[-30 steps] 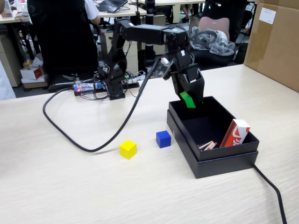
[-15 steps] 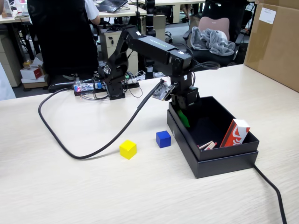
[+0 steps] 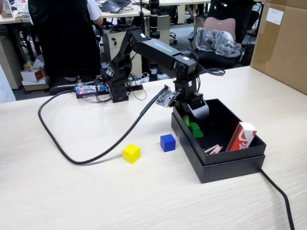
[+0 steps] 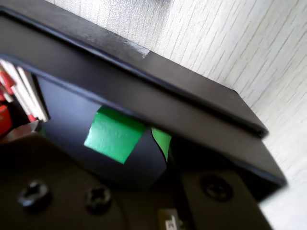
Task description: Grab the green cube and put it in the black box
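The green cube [image 3: 195, 130] lies on the floor of the black box [image 3: 230, 163], close to the box's left wall in the fixed view. The wrist view shows the green cube [image 4: 115, 134] flat against the black box's inner wall [image 4: 144, 103]. A second green patch [image 3: 186, 120] sits just behind it, partly hidden by the wall; the same green patch [image 4: 162, 141] is half covered by a dark jaw in the wrist view. My gripper [image 3: 195, 113] hangs just above the cubes inside the box. Its jaws stand apart and hold nothing.
A red and white carton [image 3: 241, 136] and some sticks [image 3: 212, 149] lie in the box's near-right end. A blue cube [image 3: 167, 142] and a yellow cube [image 3: 131, 153] sit on the table left of the box. A black cable [image 3: 72, 153] loops across the table; a brown carton [image 3: 283, 43] stands at the back right.
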